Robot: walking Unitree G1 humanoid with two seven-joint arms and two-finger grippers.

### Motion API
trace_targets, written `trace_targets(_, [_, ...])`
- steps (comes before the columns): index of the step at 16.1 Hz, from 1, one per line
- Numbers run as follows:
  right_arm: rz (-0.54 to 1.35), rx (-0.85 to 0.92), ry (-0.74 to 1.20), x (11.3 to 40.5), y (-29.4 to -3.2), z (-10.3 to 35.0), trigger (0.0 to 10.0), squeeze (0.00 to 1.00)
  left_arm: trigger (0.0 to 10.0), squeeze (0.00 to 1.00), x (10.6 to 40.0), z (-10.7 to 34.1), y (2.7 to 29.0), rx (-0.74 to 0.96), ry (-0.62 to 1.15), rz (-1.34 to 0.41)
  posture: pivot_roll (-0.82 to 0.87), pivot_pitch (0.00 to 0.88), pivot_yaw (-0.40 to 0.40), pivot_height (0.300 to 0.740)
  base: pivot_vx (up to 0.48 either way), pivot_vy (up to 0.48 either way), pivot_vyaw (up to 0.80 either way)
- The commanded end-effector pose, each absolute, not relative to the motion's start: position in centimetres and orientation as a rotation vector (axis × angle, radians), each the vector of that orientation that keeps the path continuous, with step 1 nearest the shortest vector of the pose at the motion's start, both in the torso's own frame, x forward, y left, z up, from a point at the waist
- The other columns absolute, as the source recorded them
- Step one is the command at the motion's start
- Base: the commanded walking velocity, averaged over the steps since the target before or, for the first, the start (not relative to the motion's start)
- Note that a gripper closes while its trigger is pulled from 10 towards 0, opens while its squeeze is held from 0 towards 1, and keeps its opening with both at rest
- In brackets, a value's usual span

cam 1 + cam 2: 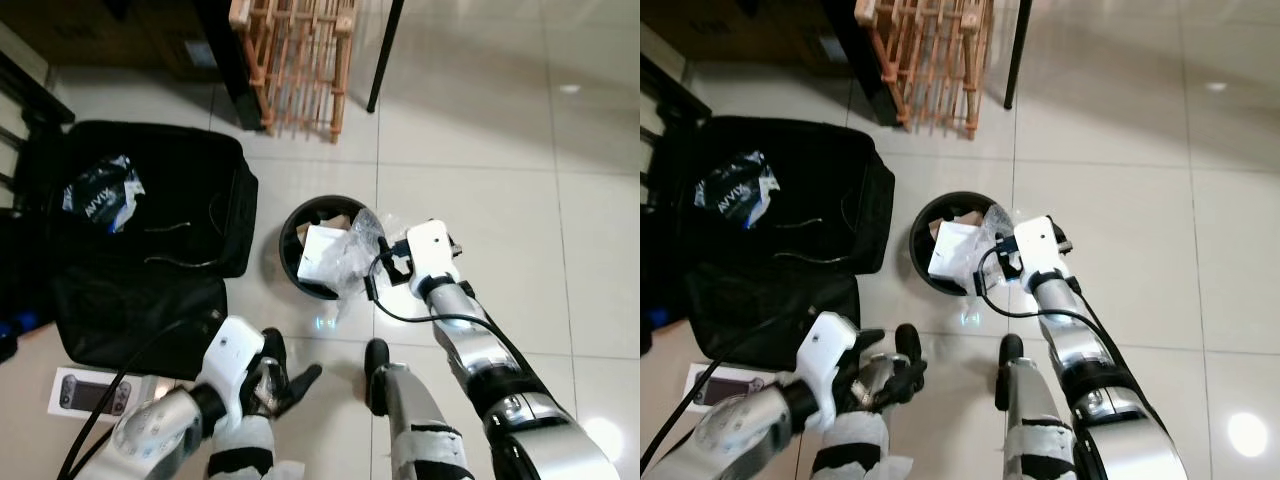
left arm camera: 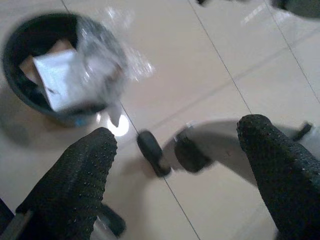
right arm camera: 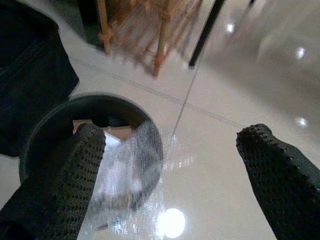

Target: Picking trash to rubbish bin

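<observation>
A round black rubbish bin stands on the tiled floor. It holds a white paper packet and some brown card. A crumpled clear plastic wrap lies over the bin's right rim, partly inside. My right gripper hovers at that rim just above the wrap, open, its fingers spread wide and holding nothing. My left gripper is low over the floor in front of the bin, open and empty, with the bin ahead of its fingertips.
An open black bag lies left of the bin with a blue-and-white packet inside. A wooden rack and a black pole stand behind. A boxed game console lies at lower left. My own foot is in front.
</observation>
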State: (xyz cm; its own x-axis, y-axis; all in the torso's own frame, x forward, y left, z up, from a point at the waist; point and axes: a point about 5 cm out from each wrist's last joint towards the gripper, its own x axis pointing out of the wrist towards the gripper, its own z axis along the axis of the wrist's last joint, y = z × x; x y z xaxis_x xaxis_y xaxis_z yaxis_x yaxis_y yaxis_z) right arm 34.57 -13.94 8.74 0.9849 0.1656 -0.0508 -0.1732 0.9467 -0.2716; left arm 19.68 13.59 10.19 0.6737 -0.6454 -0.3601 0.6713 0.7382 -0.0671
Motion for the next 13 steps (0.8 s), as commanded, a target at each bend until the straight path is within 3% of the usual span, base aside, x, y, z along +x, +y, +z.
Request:
trace_targets(1, [0.190, -0.278, 0.049, 33.7, -14.0, 8.0, 10.0, 0.00, 10.0, 0.00, 19.4, 9.2, 13.5, 0.062, 0.416, -0.756, 0.12, 0.392, 0.037, 0.740, 0.000, 0.000, 0.00])
trace_targets(5, [0.217, -0.288, 0.016, 31.9, -13.7, 8.8, 10.0, 0.00, 10.0, 0.00, 22.0, 9.1, 13.2, 0.083, 0.366, -0.746, 0.07, 0.273, 0.056, 0.740, 0.000, 0.000, 0.00])
trace_targets(10, [0.067, -0.363, -0.034, 29.6, -14.4, 10.5, 10.0, 0.00, 10.0, 0.00, 25.4, 9.0, 14.2, 0.089, 0.274, -0.551, 0.03, 0.123, 0.079, 0.740, 0.000, 0.000, 0.00])
trace_targets(13, [-0.016, -0.342, -0.038, 28.8, -15.2, 11.0, 10.0, 0.00, 10.0, 0.00, 26.8, 9.0, 14.3, 0.106, 0.216, -0.454, 0.01, 0.082, 0.064, 0.740, 0.000, 0.000, 0.00])
